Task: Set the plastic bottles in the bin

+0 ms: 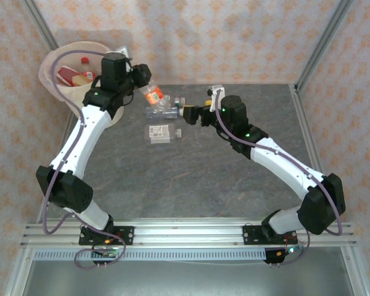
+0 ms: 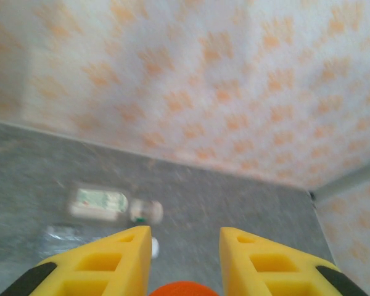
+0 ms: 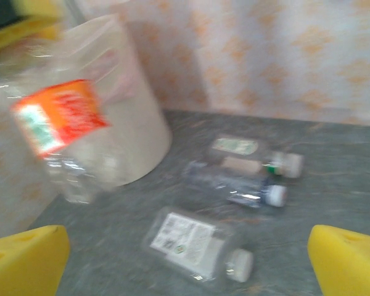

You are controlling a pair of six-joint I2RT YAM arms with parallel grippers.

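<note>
**Grey tabletop, one bottle held up beside the bin**

Grey stone-look tabletop (image 1: 191, 179), orange-patterned walls around it. The left hand (image 2: 185, 240) is clamped on an orange-labelled bottle (image 1: 153, 95), held off the tabletop near the bin (image 1: 49, 65) at the far left. Red-labelled bottles (image 1: 68, 75) lie inside the bin. The right hand (image 3: 188, 246) has its fingers wide apart and grips nothing. Near it three bottles lie on the tabletop: a white-labelled bottle (image 3: 179, 237), a blue-ringed bottle (image 3: 234, 185) and a green-ringed bottle (image 3: 259, 163).

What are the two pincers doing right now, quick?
Left pincer: closed, holding an orange-labelled bottle.
Right pincer: open, holding nothing.
</note>
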